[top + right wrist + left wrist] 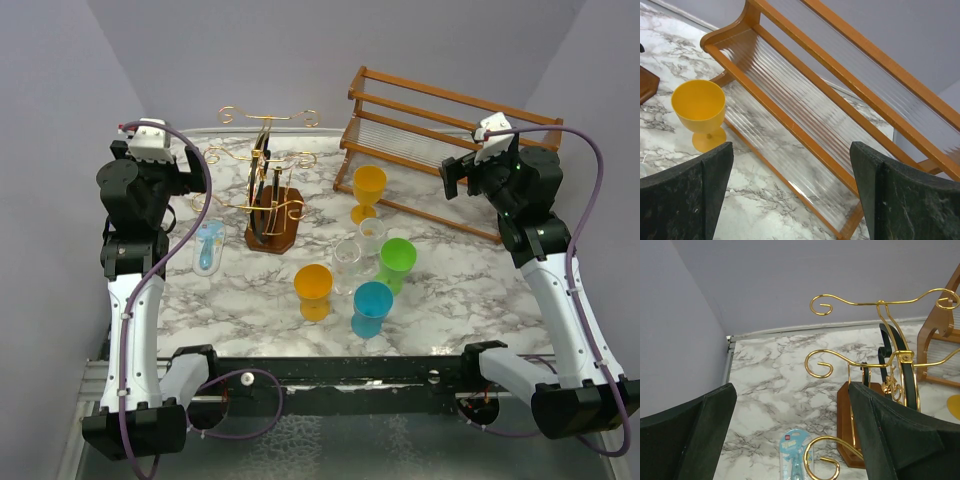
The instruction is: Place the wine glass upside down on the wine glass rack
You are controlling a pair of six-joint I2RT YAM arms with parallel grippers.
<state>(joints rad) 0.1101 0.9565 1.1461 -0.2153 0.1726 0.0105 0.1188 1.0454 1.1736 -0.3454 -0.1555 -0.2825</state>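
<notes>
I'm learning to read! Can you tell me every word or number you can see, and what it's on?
No text here can be read.
On the light blue packet: a small red mark near its top, too small and blurred to read.
On the yellow cup and the wine glass rack: no writing shows.

Two racks (272, 228), four coloured goblets (369, 186)

The left gripper (197, 178) at upper left and the right gripper (448, 175) at upper right hang raised, empty, jaws spread wide
</notes>
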